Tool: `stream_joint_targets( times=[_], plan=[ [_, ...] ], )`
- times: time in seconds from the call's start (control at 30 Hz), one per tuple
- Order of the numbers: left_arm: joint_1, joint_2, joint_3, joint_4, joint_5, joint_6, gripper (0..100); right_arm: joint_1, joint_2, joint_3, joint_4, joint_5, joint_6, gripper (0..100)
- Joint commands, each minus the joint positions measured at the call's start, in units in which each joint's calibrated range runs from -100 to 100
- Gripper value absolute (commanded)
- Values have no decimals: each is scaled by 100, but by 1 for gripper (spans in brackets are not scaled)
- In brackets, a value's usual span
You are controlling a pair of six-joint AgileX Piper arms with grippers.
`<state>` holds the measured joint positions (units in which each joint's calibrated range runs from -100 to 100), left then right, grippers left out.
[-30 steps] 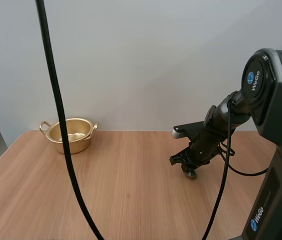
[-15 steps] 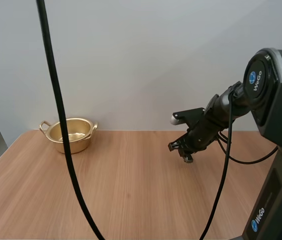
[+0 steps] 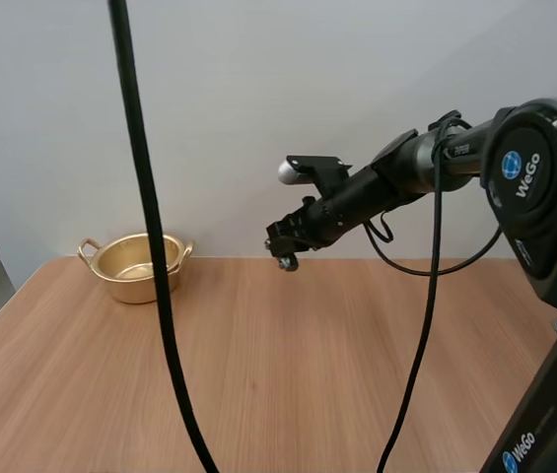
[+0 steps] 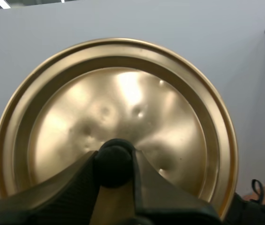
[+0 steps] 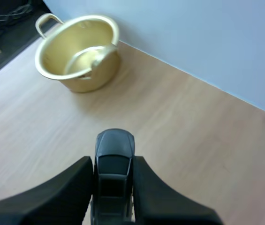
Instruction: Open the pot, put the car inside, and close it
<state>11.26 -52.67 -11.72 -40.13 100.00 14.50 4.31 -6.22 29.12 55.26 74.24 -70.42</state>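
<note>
Gripping a small dark grey car [image 5: 115,145] in the right end effector [image 5: 113,161], with the two black fingers [image 5: 62,197] pressed on its two sides. Nose of the car poking out past the fingertips. Hanging up in the air over the wooden desk [image 3: 258,374], not touching it. From high up, seen near the far edge of the desk, close by the white wall [image 3: 258,99].

Gold pot [image 3: 138,266] sitting on the far left part of the desk, near the wall too. Upright and open at the top, round and shiny, with a little handle [image 3: 88,247] on each side. Well apart from the car, off to its left in the high view. In the right wrist view, lying ahead of the car, past its nose.

Holding the gold lid [image 4: 118,103] in the left end effector [image 4: 115,157]. Pinched by the black knob [image 4: 115,161] in the middle of the lid, one finger on each side of the knob. Fingers narrow, closed snug on the knob. Lid round and shiny, with a few small dents and a raised ring near its rim. Lid facing flat on in the left wrist view, with a pale wall behind it.
</note>
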Motion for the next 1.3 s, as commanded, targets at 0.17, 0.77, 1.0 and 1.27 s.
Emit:
stream_joint_targets(
  times=[0.17,0.77,1.0,1.27],
  plan=[
    [5,-236,-3,65,-827,-58,0,1089,56,-302,271,-1372,-345,0],
    [33,-972,-3,955,-2445,-512,0,1581,2268,-2696,-95,-2490,0,0],
    [33,-949,-3,1168,-2445,-512,0,1641,2924,-3609,-106,-2490,0,0],
    [33,-949,-3,1460,-2445,-512,0,1689,3556,-4574,-75,-2490,0,0]
  ],
)
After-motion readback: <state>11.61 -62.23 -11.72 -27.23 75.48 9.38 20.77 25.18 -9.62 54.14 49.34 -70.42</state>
